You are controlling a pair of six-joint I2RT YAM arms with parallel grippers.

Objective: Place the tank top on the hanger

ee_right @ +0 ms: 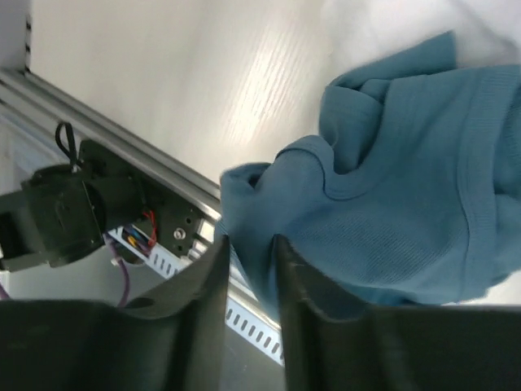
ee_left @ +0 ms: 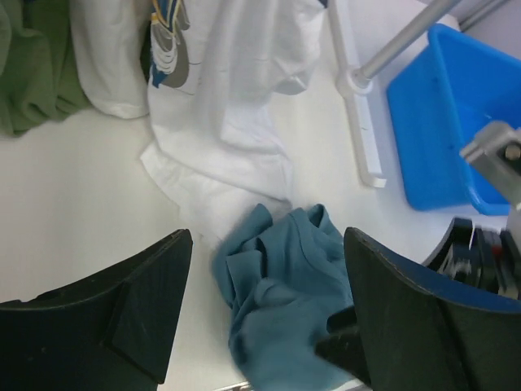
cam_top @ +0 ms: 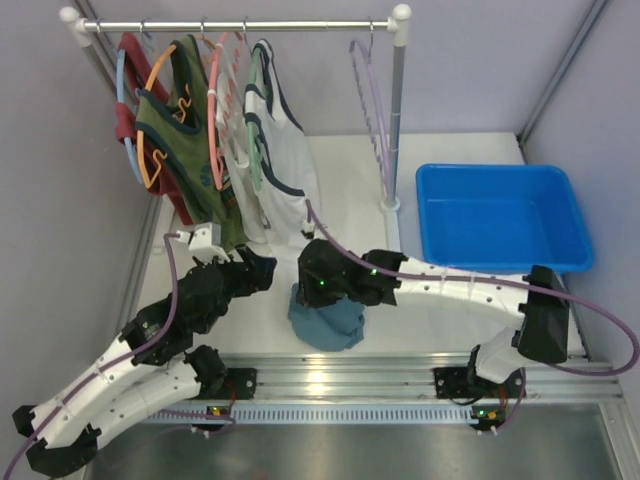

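The teal tank top lies crumpled at the table's front middle, close to the front rail. My right gripper is over its far edge, opening over a fold of it; in the right wrist view the fabric runs between the nearly closed fingers of the gripper. My left gripper is open and empty just left of the top; in the left wrist view the top lies between and beyond the wide-apart fingers of the gripper. The lavender hanger hangs bare on the rack by the right post.
A clothes rack at the back holds an olive patterned top and a white top with dark trim, whose hem drapes onto the table. A blue bin stands at the right. The rack post stands between them.
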